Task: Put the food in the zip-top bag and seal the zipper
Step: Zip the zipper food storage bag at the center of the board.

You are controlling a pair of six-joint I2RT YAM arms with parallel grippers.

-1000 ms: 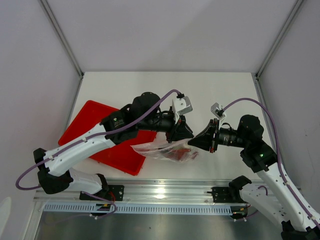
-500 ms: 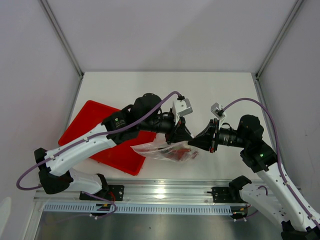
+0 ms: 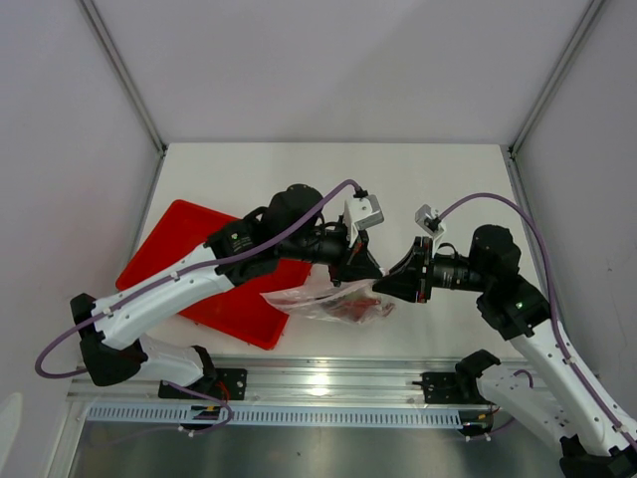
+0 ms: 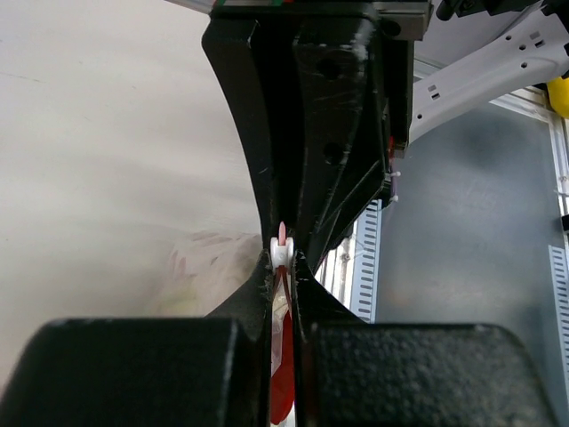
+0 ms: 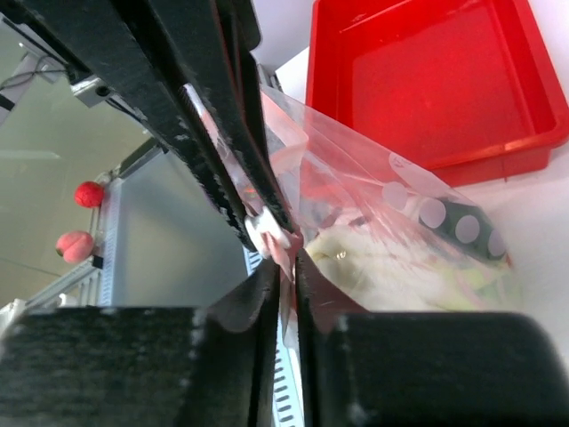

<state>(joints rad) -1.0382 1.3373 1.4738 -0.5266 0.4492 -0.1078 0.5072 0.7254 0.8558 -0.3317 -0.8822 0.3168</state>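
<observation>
1. A white table (image 3: pixel 299 179) inside pale walls, with a red tray (image 3: pixel 169 254) at its left.
2. The zip-top bag (image 3: pixel 318 299) hangs above the table near the front edge, red lobster (image 3: pixel 353 307) showing inside.
3. Its zipper (image 4: pixel 282 236) is pinched by the left gripper (image 4: pixel 283 267), fully closed on it.
4. The right gripper (image 5: pixel 286 271), jaws narrow, holds the same strip close beside.
5. Likely step: sealing. Next, one grip should anchor while the other slides along, pressing evenly.
</observation>
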